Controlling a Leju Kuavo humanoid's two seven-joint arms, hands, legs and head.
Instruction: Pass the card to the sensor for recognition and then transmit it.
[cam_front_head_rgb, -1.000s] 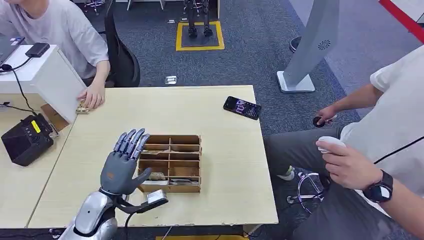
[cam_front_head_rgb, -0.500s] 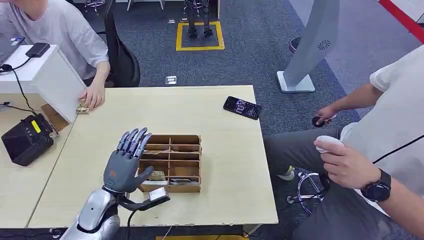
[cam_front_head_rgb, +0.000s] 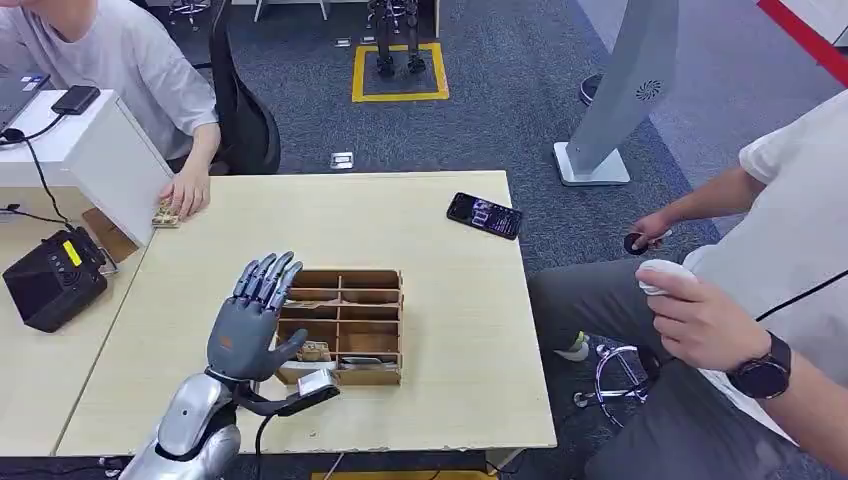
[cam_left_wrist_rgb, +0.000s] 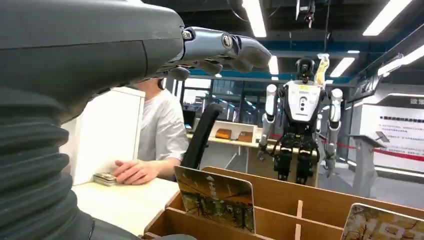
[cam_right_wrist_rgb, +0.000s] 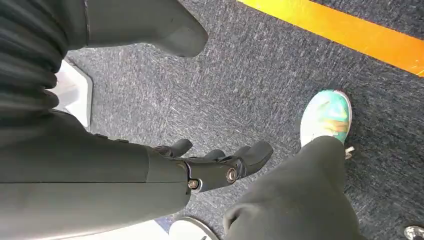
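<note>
- A wooden divided box (cam_front_head_rgb: 345, 325) sits on the pale counter (cam_front_head_rgb: 440, 330).
- Picture cards (cam_left_wrist_rgb: 216, 198) stand upright in its near compartments.
- The left hand (cam_front_head_rgb: 248, 322) hovers at the box's left side, fingers spread, holding nothing.
- The right hand (cam_right_wrist_rgb: 215, 167) hangs over carpet, fingers nearly straight, empty.

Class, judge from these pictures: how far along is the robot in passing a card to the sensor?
Done: nothing yet; the cards stand in the wooden divided box. In hand: the left hand hovers open at the box's left side, holding nothing; the right hand hangs empty over the carpet. Left: picking a card, presenting it to the black sensor, then handing it over.
</note>
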